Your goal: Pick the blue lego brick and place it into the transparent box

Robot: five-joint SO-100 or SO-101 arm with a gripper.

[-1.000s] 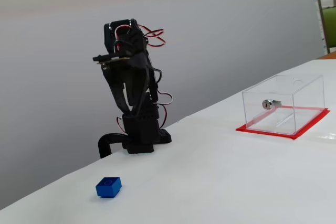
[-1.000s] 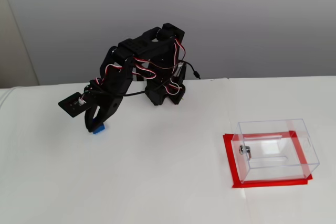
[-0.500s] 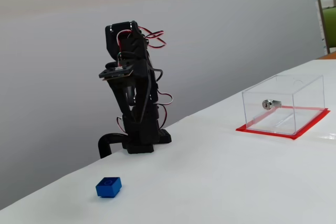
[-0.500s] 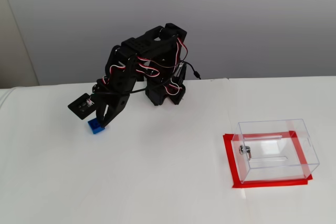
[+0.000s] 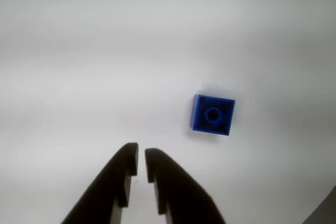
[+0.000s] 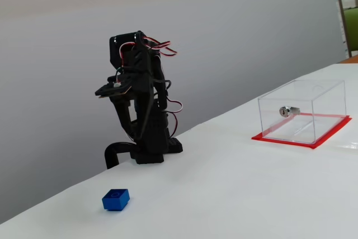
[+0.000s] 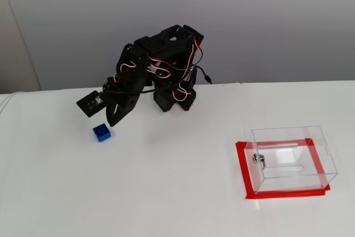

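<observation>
The blue lego brick (image 5: 212,114) is a small, glossy, saturated blue block, nearly cubic, with a single round tube in its hollow upper face; in the wrist view its edges are crisp and it throws a soft shadow on the matte white counter (image 5: 79,66); it lies free, up and to the right of the hand (image 5: 142,156), not touching it. The hand is black plastic, its two tapered fingers almost together with only a thin gap between the tips, holding nothing. In a fixed view the brick (image 7: 101,132) sits just beside the hanging hand (image 7: 113,120), well apart from the transparent box (image 7: 293,159); the box is clear, hard-walled and rectangular, standing on a red tape outline (image 7: 243,167), with a small silver metal knob (image 7: 258,159) on one wall.
</observation>
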